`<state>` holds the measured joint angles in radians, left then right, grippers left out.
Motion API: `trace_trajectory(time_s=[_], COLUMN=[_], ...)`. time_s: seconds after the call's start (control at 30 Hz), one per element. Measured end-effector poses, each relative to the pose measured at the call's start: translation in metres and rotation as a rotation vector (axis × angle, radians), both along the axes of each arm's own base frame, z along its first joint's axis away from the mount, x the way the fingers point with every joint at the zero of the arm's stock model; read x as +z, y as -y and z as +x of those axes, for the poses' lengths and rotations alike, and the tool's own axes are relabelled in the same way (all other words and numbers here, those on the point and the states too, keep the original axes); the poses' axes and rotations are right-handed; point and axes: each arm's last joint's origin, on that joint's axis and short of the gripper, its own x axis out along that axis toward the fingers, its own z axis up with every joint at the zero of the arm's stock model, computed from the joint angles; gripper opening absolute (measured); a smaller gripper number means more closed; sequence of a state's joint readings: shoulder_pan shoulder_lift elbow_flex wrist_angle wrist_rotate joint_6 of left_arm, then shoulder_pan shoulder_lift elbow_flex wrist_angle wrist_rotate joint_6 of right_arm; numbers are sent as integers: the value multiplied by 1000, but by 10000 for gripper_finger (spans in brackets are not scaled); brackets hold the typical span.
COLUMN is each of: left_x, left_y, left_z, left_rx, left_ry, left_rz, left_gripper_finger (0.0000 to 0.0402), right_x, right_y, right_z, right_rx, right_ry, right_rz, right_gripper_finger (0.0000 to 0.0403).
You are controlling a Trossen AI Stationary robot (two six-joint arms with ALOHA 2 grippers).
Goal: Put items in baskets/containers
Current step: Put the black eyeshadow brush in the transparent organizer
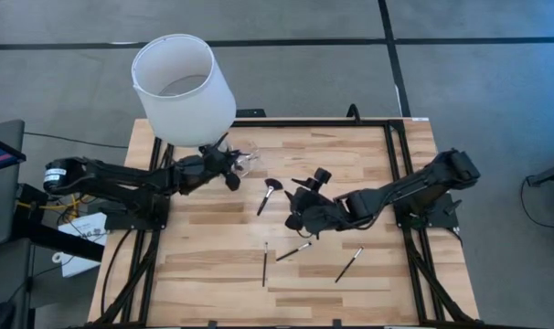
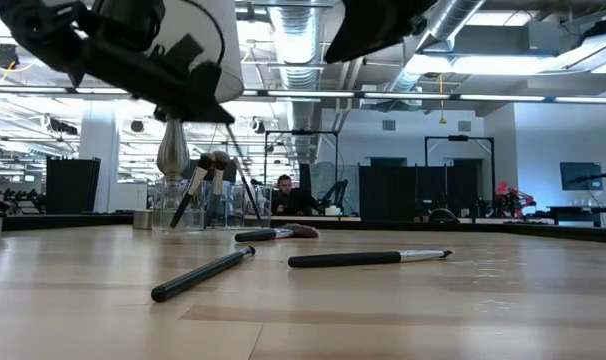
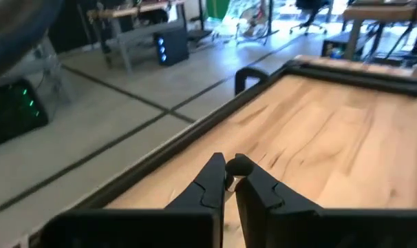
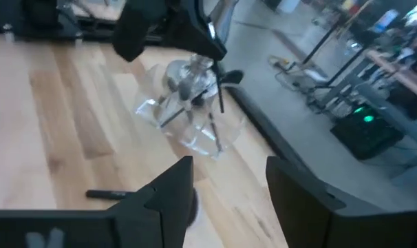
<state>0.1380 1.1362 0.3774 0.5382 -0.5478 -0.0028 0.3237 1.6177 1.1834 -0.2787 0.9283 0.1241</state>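
My right gripper stands part open and empty, over the middle of the table and just right of centre in the high view. My left gripper is pinched narrow, with a brush visible between its fingers in the left wrist view. It hovers at about 10 o'clock from my right gripper, beside the lamp.

The clear cup sits just beside the left gripper, at 10 o'clock from my right gripper, and already holds several brushes. 4 brushes remain flat on the wood:
1. The nearest brush lies at 9 o'clock, its head toward the cup.
2. A second brush lies at 6 o'clock, just below my gripper.
3. A third brush lies at 7 o'clock.
4. A fourth brush lies at 5 o'clock.

Risks, as I judge them:
- The handles are thin and round. An off-centre close could roll a brush away.
- The cup looks light and crowded. Another handle pushed in could tip it.
- The left arm is close to the cup. Both arms could collide there.
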Motion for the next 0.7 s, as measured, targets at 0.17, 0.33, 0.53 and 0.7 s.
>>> trace_trajectory(time_s=[0.17, 0.33, 0.53, 0.7], left_x=[-15, -23, -35, -46], left_y=[-5, -12, -22, -24], left_z=[-4, -2, 4, 7], left_rx=[22, 52, 36, 36], left_ry=[-54, -84, -100, -128], left_rz=[-10, -16, -51, -81], left_gripper_finger=[18, 23, 24, 31], right_x=[-6, -8, -6, -6], right_y=[7, 13, 15, 17], right_z=[6, 10, 12, 13], right_rx=[36, 52, 53, 48], right_ry=[-32, -31, -3, -3], right_rz=[50, 86, 98, 98], right_gripper_finger=[168, 164, 164, 162])
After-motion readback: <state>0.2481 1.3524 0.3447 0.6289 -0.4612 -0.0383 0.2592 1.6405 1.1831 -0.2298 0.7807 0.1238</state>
